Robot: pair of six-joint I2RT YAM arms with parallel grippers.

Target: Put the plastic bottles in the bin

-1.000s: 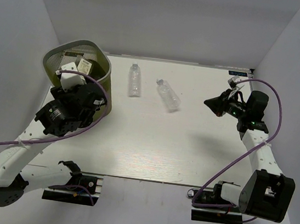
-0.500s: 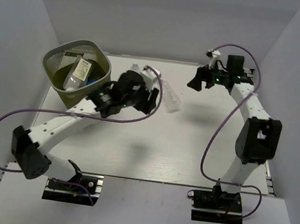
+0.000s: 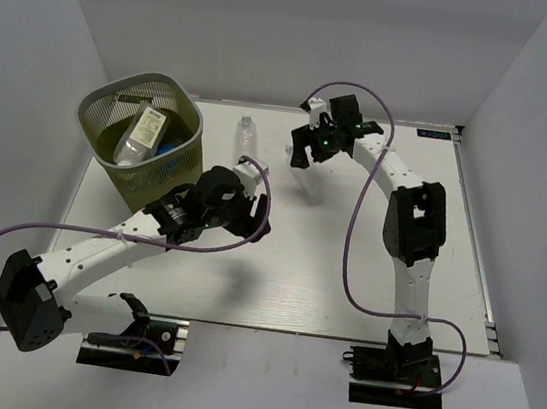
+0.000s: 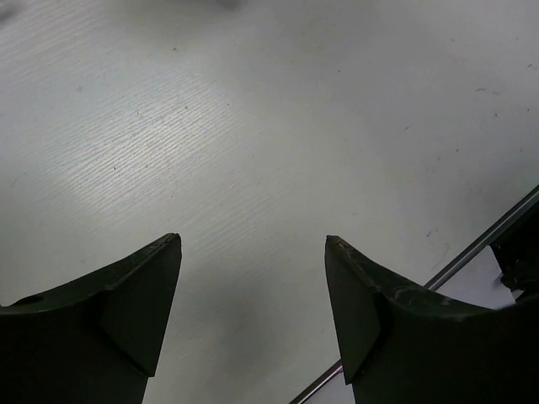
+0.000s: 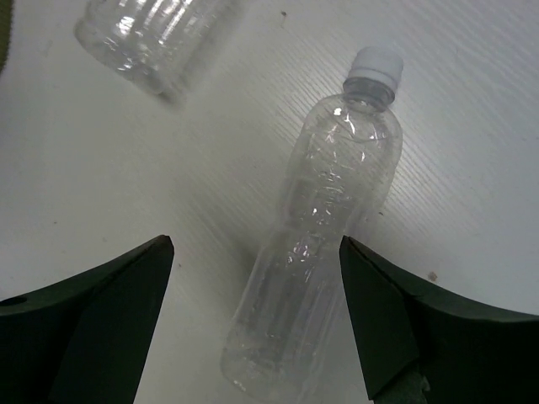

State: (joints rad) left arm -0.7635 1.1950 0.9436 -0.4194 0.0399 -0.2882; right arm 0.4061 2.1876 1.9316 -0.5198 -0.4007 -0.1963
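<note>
- The right pincer (image 5: 253,244) hangs spread wide over the far middle of the counter (image 3: 346,265); its 2 fingers stand either side of a clear capped bottle (image 5: 320,252) without touching it, which looks like the line-up for a grasp across the bottle's body
- That capped bottle lies flat on the counter with its white cap pointing away from the wrist camera; the fingers sit toward its lower half, so a close there would probably catch the wider, crinkly part, which may dent
- A second bottle (image 3: 247,143) lies flat near it, apart from it, between the right pincer and the bin (image 3: 162,172); only its base shows in the right wrist view
- The left pincer (image 4: 253,244) is also spread, with nothing between its fingers and only bare counter beneath; it sits just beside the bin, likely out of the right arm's way
- The bin stands at the far left corner and already holds a labelled bottle (image 3: 147,129) among others, so by my judgement 2 bottles remain to be carried across
</note>
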